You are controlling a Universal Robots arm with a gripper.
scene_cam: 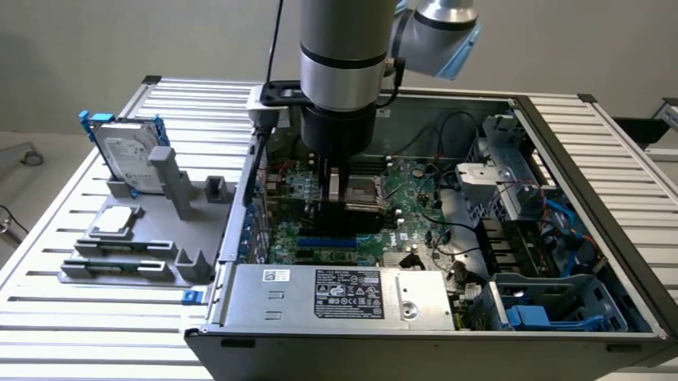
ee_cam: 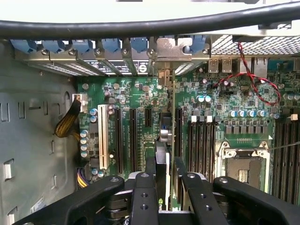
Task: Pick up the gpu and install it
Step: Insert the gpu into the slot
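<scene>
One thin card, the gpu (ee_cam: 165,154), stands on edge inside the open computer case (scene_cam: 593,206), clamped between the gripper (ee_cam: 168,190) fingers (ee_cam: 143,197), which press on its two flat faces. From the wrist view it shows edge-on: a dark shroud on one face with a small green logo near the fingers, a green board on the other, and a silver bracket (ee_cam: 171,49) at its far end.

Around it lies the green motherboard (ee_cam: 220,93), with long black expansion slots (ee_cam: 132,140) and a white slot (ee_cam: 101,136) to one side and the CPU socket (ee_cam: 243,166) to the other. A row of blue latches (ee_cam: 108,45) lines the case's rear wall, and a red wire (ee_cam: 253,79) loops over the board. A black cable (ee_cam: 140,26) crosses close to the wrist camera. In the exterior view a hard drive (scene_cam: 129,155) stands in a grey fixture (scene_cam: 148,238) outside the case, and the power supply (scene_cam: 339,298) sits along the near edge.

Its long axis runs parallel to the slots, bracket end at the latch row. Whether its lower edge sits in a slot cannot be told.
</scene>
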